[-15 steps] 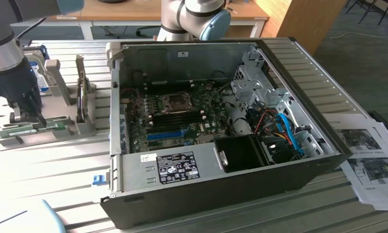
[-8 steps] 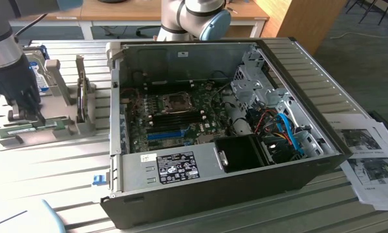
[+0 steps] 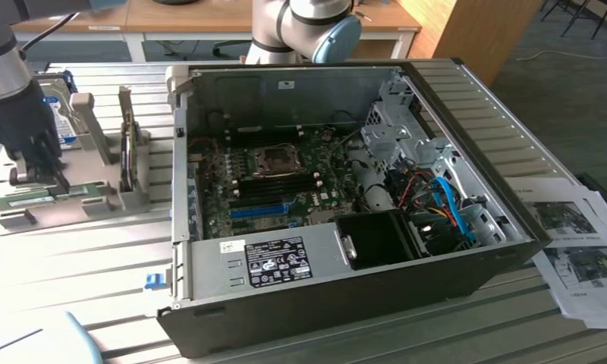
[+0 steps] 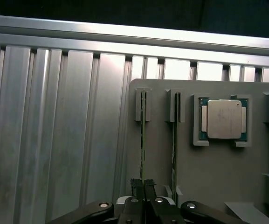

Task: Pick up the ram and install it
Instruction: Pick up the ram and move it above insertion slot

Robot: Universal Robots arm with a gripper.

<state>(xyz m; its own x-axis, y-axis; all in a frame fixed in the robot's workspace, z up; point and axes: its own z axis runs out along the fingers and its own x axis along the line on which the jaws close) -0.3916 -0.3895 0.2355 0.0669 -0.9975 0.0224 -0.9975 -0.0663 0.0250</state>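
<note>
- Worktable [image 3: 81,258]: silver aluminium. The top is made of parallel ribbed slats with dark grooves between them, and there is strong white glare on the part toward the exterior view's left.
- Desks [image 3: 182,15]: light wooden tops on white frames, standing in a row beyond the worktable.
- Chair base [image 3: 228,47]: dark, under the desks.
- Wooden panel [image 3: 466,30]: tall, oak-coloured, upright, toward the exterior view's right.
- Floor [image 3: 567,91]: blue-grey carpet, unevenly lit.
- Chair legs [image 3: 587,15]: thin and dark, on the carpet in the far corner.
- Printed sheets [image 3: 577,227]: white paper with grey pictures, overlapping, lying on the worktable at the exterior view's right.
</note>
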